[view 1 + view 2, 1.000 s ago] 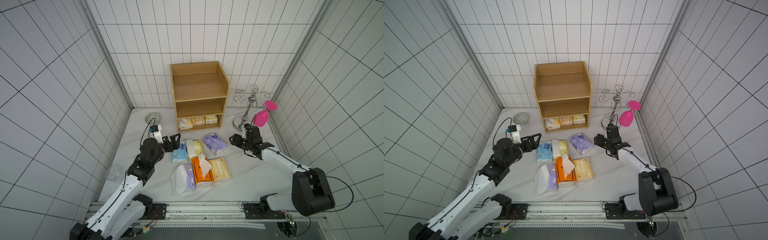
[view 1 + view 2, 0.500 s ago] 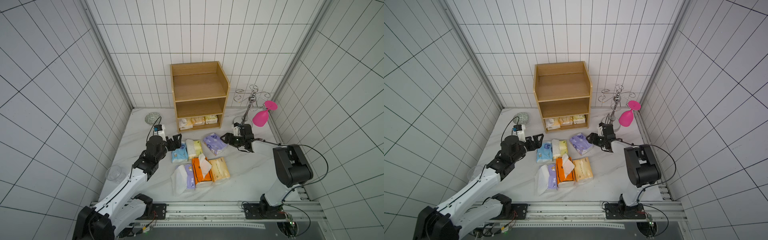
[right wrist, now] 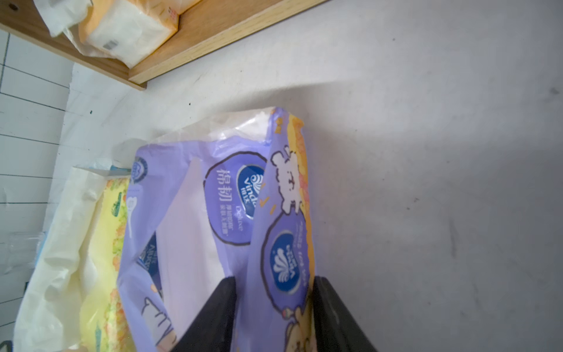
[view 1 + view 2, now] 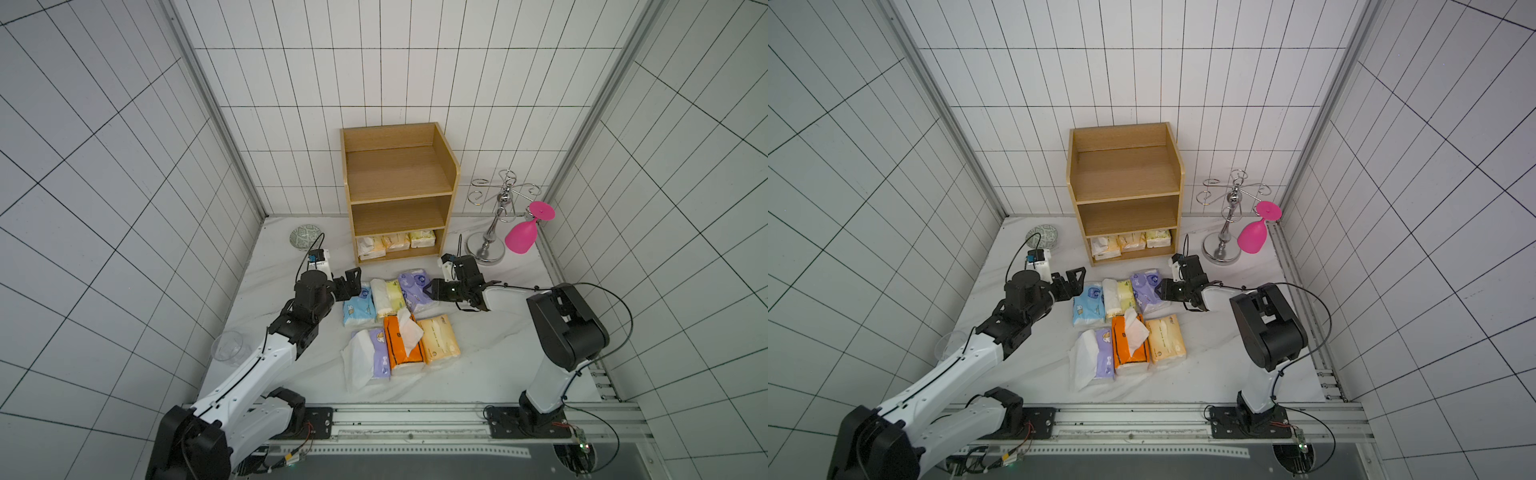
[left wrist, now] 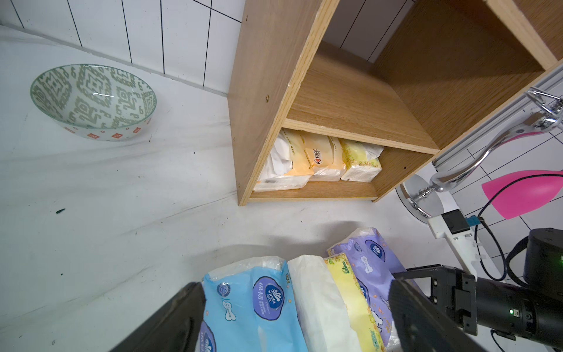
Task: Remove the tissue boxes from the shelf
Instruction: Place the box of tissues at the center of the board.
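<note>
L gripper (image 4: 356,284) wide open beside light blue pack (image 4: 359,309). R gripper (image 3: 274,311) pinching purple pack (image 3: 231,198) on table. Shelf (image 4: 399,174) bottom tier holds three packs (image 4: 395,243). Risk: wrapper-only pinch slips, drags yellow pack (image 4: 388,295).

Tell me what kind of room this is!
Most likely a robot test booth, not a real home: white tiled walls all round, two robot arms bolted to a metal rail, and props like the wooden shelf and tissue packs.

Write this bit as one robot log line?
left gripper open by light blue pack | right gripper gripping purple pack | shelf: three packs inside
</note>
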Robot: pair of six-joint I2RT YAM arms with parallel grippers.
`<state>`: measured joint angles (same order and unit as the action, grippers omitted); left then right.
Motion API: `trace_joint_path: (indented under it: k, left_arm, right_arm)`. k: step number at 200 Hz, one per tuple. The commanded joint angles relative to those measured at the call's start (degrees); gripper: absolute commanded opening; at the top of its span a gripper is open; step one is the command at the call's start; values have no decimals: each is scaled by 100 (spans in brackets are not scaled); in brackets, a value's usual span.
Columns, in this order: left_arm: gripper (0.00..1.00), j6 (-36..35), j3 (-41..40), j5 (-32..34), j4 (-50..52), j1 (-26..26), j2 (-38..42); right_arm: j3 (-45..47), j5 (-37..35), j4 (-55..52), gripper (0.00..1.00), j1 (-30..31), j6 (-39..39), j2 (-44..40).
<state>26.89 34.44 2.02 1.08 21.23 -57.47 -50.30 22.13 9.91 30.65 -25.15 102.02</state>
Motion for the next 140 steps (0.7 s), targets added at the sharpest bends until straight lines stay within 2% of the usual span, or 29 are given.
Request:
trace_joint_path:
  k: [1, 39, 118, 131, 140]
  left_arm:
    - [98, -162, -42, 141, -49, -5, 175]
    - [98, -176, -90, 197, -22, -6, 359]
    - [98, -180, -33, 150, -61, -5, 316]
    - [98, -182, -11, 151, -88, -10, 275]
    - [98, -182, 1, 170, -117, -12, 244]
  right_arm:
    - [129, -392, -38, 42, 222, 38, -98]
    - [510, -746, 74, 39, 465, -163, -381]
    - [1062, -991, 34, 32, 612, -142, -925]
    - [1067, -1002, -52, 35, 617, -109, -1054]
    - [1054, -1030, -140, 45, 619, -102, -1171]
